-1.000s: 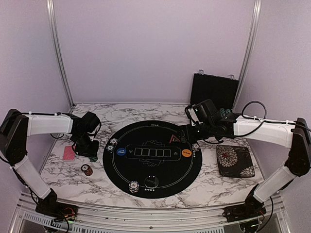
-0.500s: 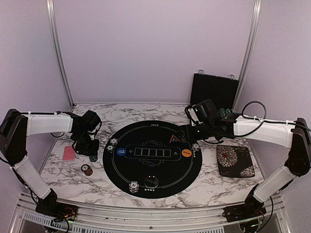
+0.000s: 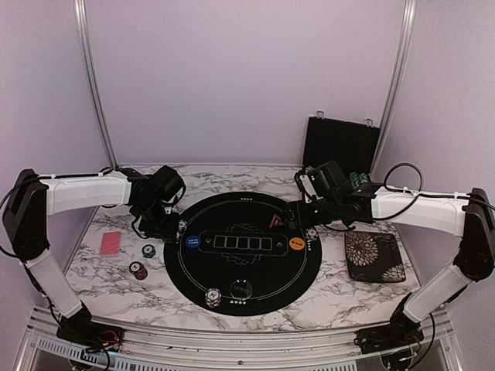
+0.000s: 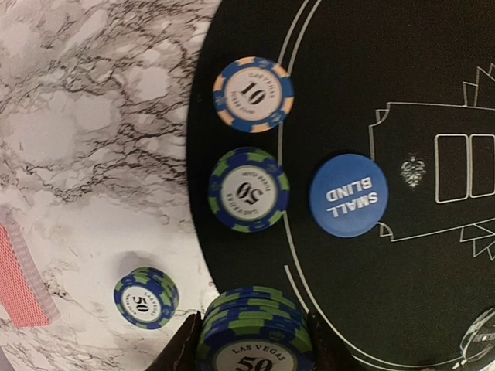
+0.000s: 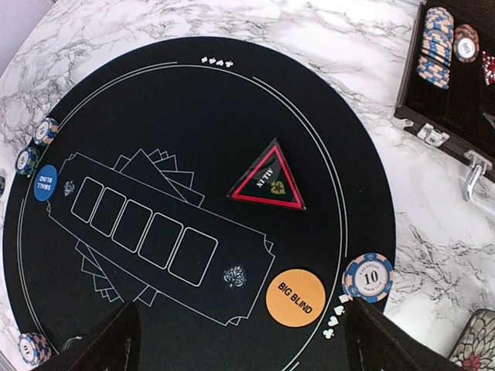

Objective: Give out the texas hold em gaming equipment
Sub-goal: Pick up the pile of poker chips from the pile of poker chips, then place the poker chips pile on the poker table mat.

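Blue-and-green poker chips (image 4: 255, 340), stacked, sit clamped in the left hand (image 4: 254, 352) at nine o'clock on the mat (image 3: 263, 290); the right hand (image 5: 244, 346) gapes wide, holding nothing, near two o'clock.

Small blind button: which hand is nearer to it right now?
Left. The left hand, shut on a chip stack, is just beside the button at the mat's left edge; the right hand, open, is across the mat at its right side.

The mat (image 5: 178, 100) was black with white lines, the small blind button (image 4: 348, 195) blue, the big blind button (image 5: 295, 297) orange.
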{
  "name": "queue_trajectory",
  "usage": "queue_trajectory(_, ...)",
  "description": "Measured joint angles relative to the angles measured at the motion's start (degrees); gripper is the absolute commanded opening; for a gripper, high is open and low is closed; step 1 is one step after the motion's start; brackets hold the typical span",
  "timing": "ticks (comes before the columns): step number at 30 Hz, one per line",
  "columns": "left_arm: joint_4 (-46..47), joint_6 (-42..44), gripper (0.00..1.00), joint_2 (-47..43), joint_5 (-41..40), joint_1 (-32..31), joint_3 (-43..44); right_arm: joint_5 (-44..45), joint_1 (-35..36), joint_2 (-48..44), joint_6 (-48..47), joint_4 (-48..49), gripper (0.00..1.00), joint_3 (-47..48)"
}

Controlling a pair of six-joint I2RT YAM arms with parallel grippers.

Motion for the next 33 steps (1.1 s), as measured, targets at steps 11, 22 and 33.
queue_trajectory(11, -1.9, -3.2, 0.41, 12.1, -0.2, -10.5, 14.1, -0.8, -1.5, -3.9, 0.0, 0.8, 0.89, -5.0)
queue_trajectory(22, -4.7, -5.0, 0.40, 29.2, 0.0, -19.9, 34.2, -1.9, -4.5, -9.6, 0.0, 1.0, 0.89, -10.5)
queue_trajectory(33, -7.9, -6.0, 0.41, 41.6, 1.7, -26.7, 49.8, -2.2, -5.7, -15.5, 0.0, -0.3, 0.89, -14.2)
